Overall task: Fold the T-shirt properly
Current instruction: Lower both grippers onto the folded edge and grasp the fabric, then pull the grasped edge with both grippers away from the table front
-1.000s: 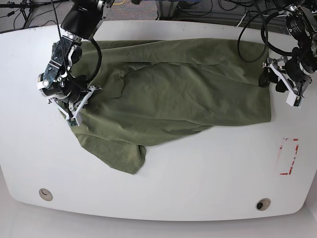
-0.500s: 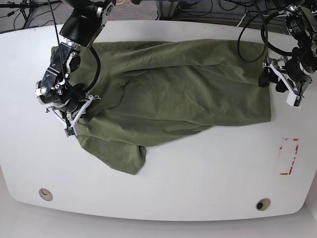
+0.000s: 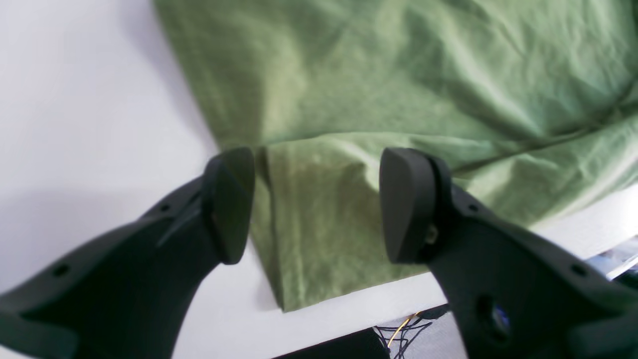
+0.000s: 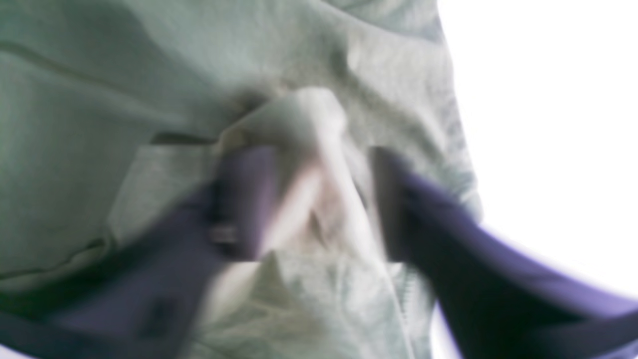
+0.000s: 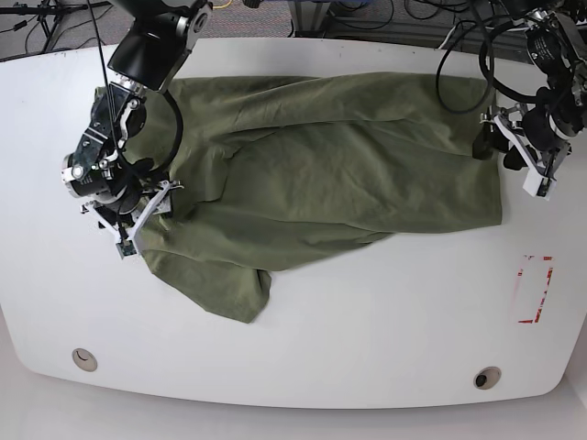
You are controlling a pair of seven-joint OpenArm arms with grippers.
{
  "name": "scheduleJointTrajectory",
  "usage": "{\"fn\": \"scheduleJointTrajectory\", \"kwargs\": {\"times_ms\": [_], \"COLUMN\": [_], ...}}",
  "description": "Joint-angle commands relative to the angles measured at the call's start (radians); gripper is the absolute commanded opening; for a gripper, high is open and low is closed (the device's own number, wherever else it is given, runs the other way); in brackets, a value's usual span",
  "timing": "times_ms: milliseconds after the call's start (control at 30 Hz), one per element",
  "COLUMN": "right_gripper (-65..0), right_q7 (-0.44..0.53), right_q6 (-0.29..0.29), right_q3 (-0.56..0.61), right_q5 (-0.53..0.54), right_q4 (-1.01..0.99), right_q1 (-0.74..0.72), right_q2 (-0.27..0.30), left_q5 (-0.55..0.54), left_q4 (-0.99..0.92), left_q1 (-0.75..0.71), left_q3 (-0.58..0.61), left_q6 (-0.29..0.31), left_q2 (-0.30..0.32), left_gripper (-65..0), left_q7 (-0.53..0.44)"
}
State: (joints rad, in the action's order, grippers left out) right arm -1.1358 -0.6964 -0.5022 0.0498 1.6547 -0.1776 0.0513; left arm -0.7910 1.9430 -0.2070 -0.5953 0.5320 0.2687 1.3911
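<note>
Soft, wrinkled olive T-shirt (image 5: 321,174) sprawls across the white bench (image 5: 367,312); hemmed corners look the surest holds; left claw (image 3: 316,204) hovers released; right claw (image 4: 324,199) parted around a fabric ridge.

One T-shirt (image 5: 330,174), one table (image 5: 385,321), two claws, left claw (image 3: 316,204), right claw (image 4: 321,199)

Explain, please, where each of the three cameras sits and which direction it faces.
Base: high above, facing down on the white table, the whole T-shirt and both arms.
Left wrist: on the left arm, looking past the open left gripper at a shirt corner near the table edge.
Right wrist: on the right arm, close and blurred, looking past the right gripper at bunched cloth between its fingers.
Shared: all three show the T-shirt; the base view shows both grippers.
</note>
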Motion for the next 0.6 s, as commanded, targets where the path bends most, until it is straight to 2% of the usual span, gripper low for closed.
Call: {"fn": "scheduleJointTrajectory", "kwargs": {"times_ms": [0,33,133,233,333,567], "right_gripper": [-14.3,-9.7,-4.6,-4.6,-4.6,-4.6], "right_q7": [0.017,0.017,0.017,0.012,-0.005,-0.01], "right_q6": [-0.002,-0.002,-0.002,-0.002,-0.002,-0.002], "right_q3": [-0.005,-0.008,-0.008,-0.011,-0.014,-0.132], "right_q5": [0.006,0.006,0.008,0.005,0.005,0.003], "right_q4": [0.057,0.081,0.158,0.232,0.27,0.302], "right_q1": [-0.009,0.008,0.059,0.109,0.155,0.243], "right_q2": [0.022,0.022,0.022,0.022,0.022,0.015], "left_q5": [-0.014,-0.014,-0.014,-0.009,-0.008,-0.006], "left_q4": [0.014,0.014,0.014,0.016,0.016,0.014], "left_q1": [0.004,-0.002,-0.022,-0.038,-0.068,-0.128], "left_q3": [-0.007,-0.007,-0.005,-0.005,-0.007,-0.008], "left_q6": [0.018,0.038,0.09,0.116,0.118,0.113], "left_q2": [0.011,0.01,0.005,-0.021,-0.03,-0.033], "left_gripper": [-27.8,-27.8,-27.8,-27.8,-27.8,-27.8], "left_q7": [-0.016,-0.016,-0.016,-0.016,-0.016,-0.019]}}
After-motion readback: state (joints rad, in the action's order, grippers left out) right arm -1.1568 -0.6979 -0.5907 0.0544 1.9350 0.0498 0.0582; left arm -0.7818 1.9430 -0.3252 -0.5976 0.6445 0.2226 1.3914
